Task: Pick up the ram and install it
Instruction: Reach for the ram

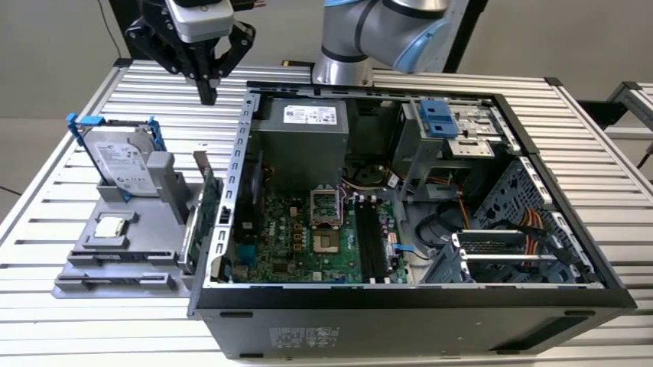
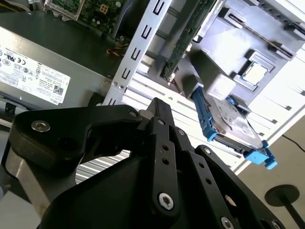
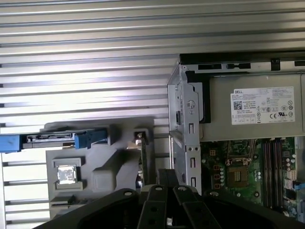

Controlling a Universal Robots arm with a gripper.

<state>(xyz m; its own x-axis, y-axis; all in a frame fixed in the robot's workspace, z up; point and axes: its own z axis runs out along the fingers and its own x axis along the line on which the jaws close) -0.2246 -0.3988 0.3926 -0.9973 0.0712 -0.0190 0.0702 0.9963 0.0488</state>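
Note:
My gripper hangs shut and empty above the slatted table, just outside the computer case's back corner on the exterior view's left. In both wrist views its black fingertips meet with nothing between them. The grey parts holder lies nearer the front, well apart from the gripper. A thin dark strip lies along the holder's front edge; I cannot tell whether it is the ram. The black memory slots on the motherboard stand bare.
On the holder stand a hard drive in blue brackets, a processor chip and an upright green card beside the case wall. The power supply fills the case's back corner. The robot base stands behind the case.

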